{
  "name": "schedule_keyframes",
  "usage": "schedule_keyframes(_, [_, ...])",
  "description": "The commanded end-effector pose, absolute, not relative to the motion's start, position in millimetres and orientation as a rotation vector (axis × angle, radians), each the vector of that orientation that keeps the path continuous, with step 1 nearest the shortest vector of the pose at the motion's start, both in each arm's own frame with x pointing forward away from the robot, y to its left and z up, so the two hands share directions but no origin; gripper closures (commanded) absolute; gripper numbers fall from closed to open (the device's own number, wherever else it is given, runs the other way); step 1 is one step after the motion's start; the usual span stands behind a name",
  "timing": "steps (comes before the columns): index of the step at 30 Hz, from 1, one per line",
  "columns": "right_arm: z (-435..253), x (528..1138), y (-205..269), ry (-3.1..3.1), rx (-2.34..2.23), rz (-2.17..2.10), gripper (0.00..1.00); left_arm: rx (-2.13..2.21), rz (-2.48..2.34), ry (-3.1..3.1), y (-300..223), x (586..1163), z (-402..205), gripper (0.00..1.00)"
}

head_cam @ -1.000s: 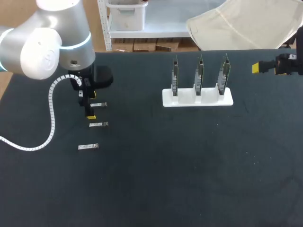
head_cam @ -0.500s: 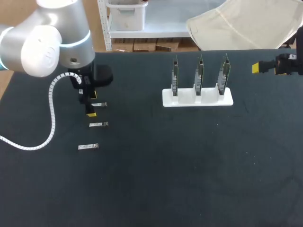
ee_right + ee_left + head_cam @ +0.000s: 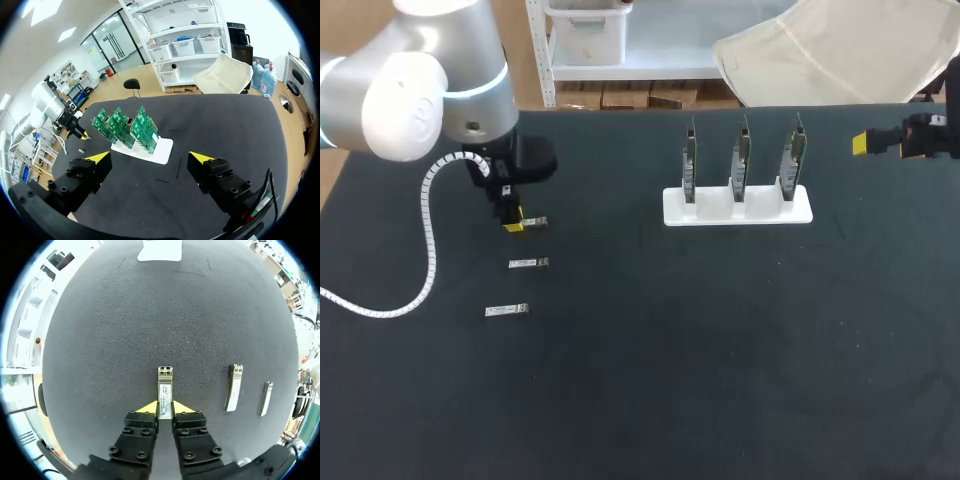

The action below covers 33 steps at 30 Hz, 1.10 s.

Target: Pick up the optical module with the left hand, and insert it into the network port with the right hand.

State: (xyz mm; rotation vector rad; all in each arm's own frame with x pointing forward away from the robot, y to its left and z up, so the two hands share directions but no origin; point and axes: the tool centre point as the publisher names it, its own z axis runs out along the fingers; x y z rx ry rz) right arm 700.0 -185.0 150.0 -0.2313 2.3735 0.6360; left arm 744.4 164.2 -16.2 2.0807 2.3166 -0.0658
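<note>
Your left gripper (image 3: 165, 409) has closed over the last second: its yellow tip, earlier just short of the middle module in the row, now sits at the row's end nearest the white stand (image 3: 738, 205). There it is closed on the optical module (image 3: 165, 386), one finger against each long side of its rear end. The module itself lies flat on the black counter (image 3: 670, 350), well to the left of the stand, where it lay before. The two spare modules (image 3: 528, 263) (image 3: 506, 311), farther from the stand, have not moved. Nor has your right gripper (image 3: 148, 160), which hangs with its fingers spread wide and empty, off the stand's right side and facing it. The stand and its three upright circuit boards (image 3: 741, 158) are unchanged. In the head view the left gripper covers the held module's rear end, and the right arm is cut off at the edge. The ports on the boards show as small grey parts in the head view. The left wrist view shows only a sliver of the stand, far ahead of the fingers.
</note>
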Motion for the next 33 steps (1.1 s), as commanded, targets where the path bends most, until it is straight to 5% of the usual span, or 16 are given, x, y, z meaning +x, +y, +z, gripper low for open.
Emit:
schedule_keyframes(1, [150,700,-185,2.374,-0.231,0.636,0.0,2.043,-0.097,2.324,167,746,-15,1.0])
schedule_keyframes(26, [150,700,-185,2.374,-0.231,0.636,0.0,1.318,-0.462,2.131,140,775,124,1.0])
schedule_keyframes(33, [150,700,-185,2.374,-0.231,0.636,0.0,1.318,-0.462,2.131,140,775,124,1.0])
